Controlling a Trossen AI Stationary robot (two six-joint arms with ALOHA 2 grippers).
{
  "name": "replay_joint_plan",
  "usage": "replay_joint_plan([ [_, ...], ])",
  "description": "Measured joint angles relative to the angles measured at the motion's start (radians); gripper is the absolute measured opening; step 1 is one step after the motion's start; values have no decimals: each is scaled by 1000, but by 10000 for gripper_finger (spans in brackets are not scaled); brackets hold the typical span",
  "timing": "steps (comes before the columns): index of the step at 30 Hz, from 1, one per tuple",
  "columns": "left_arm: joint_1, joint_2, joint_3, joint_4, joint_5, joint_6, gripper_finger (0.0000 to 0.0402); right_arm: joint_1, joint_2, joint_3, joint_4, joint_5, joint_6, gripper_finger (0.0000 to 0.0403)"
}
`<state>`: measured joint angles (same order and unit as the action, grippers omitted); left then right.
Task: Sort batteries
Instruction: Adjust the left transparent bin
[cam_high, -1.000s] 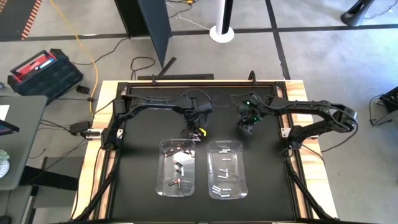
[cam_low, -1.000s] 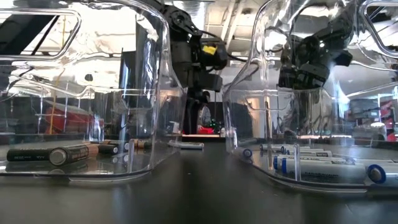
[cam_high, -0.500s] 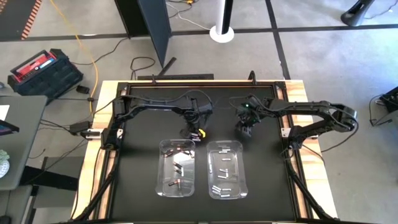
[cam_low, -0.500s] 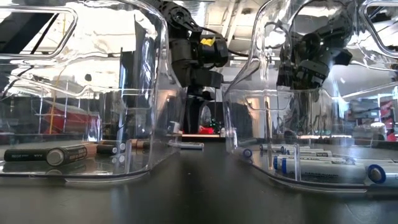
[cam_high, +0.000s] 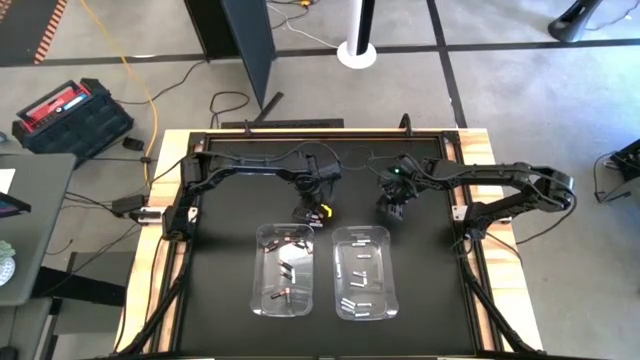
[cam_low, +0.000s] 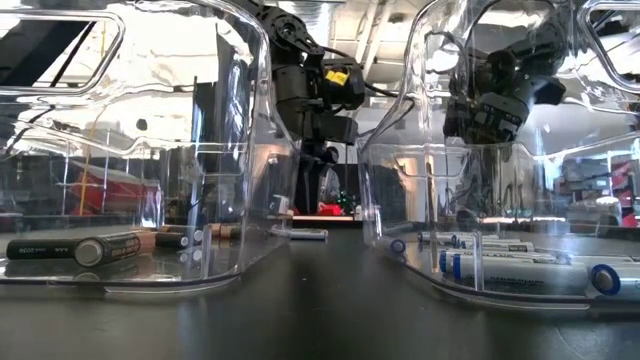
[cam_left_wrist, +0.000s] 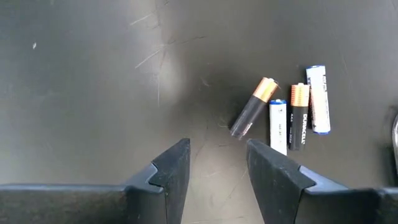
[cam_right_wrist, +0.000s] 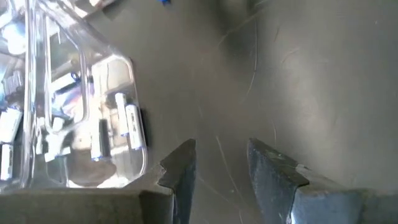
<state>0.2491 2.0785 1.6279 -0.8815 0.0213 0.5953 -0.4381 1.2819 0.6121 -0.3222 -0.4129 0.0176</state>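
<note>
Left gripper (cam_left_wrist: 217, 165), jaws parted and empty, hangs over loose batteries (cam_left_wrist: 287, 115) mid-table: light, stiff, slippery; grip mid-barrel.

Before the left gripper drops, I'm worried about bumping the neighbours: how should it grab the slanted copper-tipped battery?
Grip the slanted copper-tipped battery at mid-body, from straight above, jaws across its long axis. It lies flat, angled away from the other three cells, so its dark lower half has free mat on both sides. The left gripper is open.
</note>
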Motion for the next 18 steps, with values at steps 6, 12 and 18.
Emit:
replay_joint_plan([
  [6, -1, 0, 0, 7, -38, -85, 150, 0, 0, 0, 25, 0, 9, 162],
  [12, 11, 0, 0, -20, -158, -139, 150, 0, 0, 0, 25, 0, 9, 162],
  [18, 7, 1, 0, -46, -160, -244, 150, 0, 0, 0, 24, 0, 9, 162],
])
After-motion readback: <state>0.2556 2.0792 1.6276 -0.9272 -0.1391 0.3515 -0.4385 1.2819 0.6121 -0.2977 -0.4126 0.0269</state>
